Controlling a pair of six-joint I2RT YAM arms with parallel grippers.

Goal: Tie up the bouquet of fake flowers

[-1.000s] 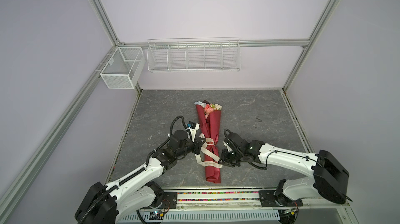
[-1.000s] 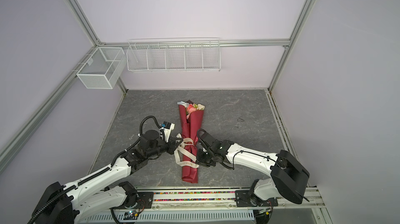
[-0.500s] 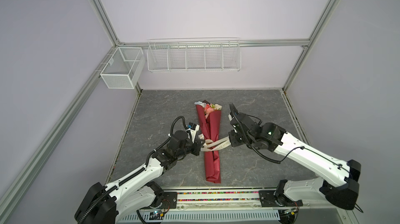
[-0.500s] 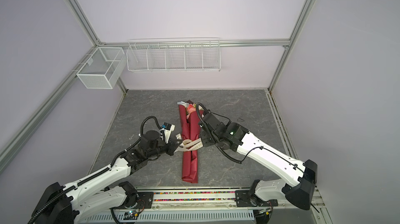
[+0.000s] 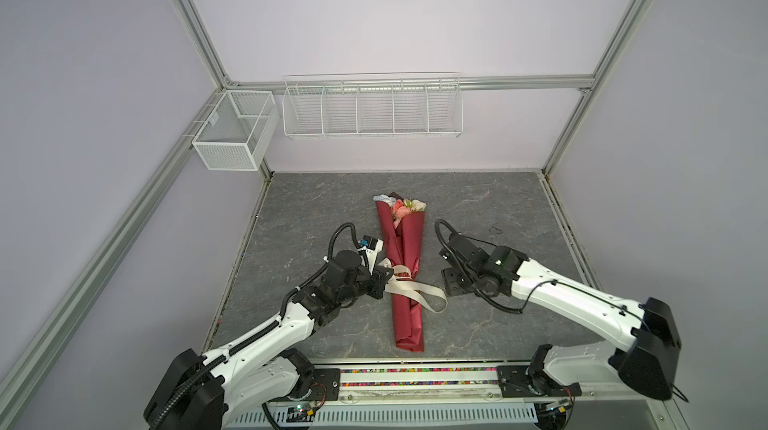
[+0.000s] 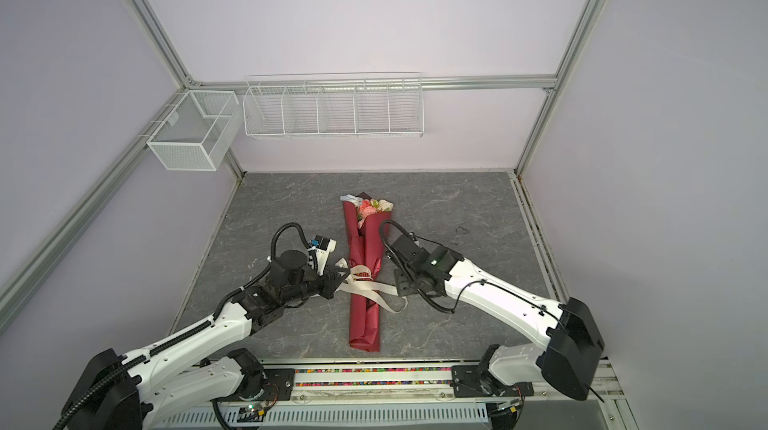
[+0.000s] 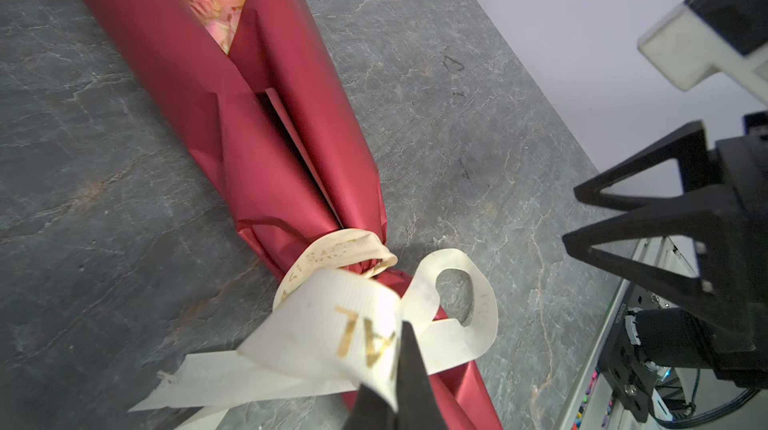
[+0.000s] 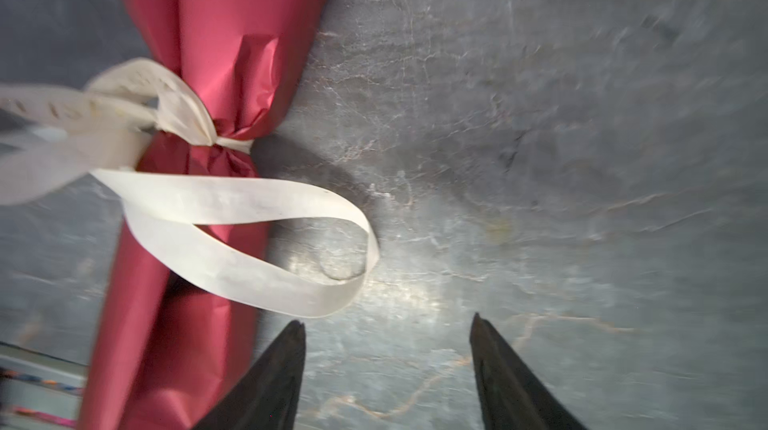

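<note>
Your bouquet (image 5: 409,241) lies wrapped mid-bench (image 5: 498,208), ribbon (image 5: 417,289) already knotted round its waist. Your left hand (image 5: 387,279) pinches one ribbon tail; your right hand (image 8: 388,320) gapes empty beside it. Only snugging looks left.

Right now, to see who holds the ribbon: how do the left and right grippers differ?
The left gripper is shut on the ribbon; the right gripper is open, holding nothing. The left gripper sits left of the bouquet, the right gripper right of it. Both sit close to the ribbon.
</note>
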